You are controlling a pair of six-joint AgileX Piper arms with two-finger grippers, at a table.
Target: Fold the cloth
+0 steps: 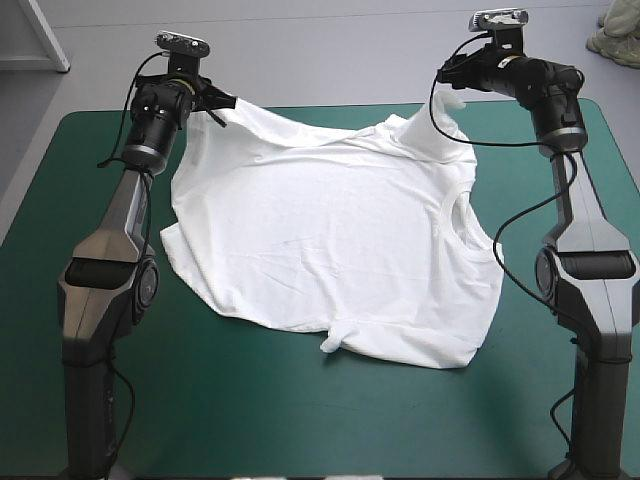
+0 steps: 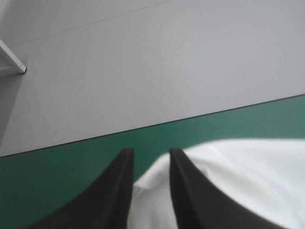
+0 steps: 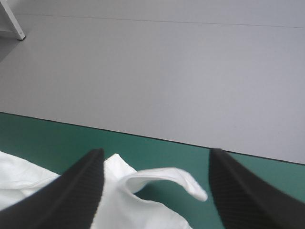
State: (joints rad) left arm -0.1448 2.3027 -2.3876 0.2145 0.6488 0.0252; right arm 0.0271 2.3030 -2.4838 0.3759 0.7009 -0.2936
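The white T-shirt [image 1: 330,250] lies spread over the middle of the teal-green table [image 1: 300,420], its collar toward the right side. Both far corners are raised off the cover. My left gripper [image 1: 218,100] is letting go of the far left corner, the cloth stretched taut to it. In the left wrist view that gripper [image 2: 150,155] is partly open, the T-shirt [image 2: 238,176] between the fingers. My right gripper [image 1: 447,85] is at the far right corner. In its own view this gripper [image 3: 155,157] stands open, the T-shirt [image 3: 133,205] bunched against one finger and a flap drooping between the fingers.
The table's far edge [image 1: 330,106] runs just beyond both grippers, with grey floor behind it. Bare teal-green cover lies in front of the shirt and along both sides of it.
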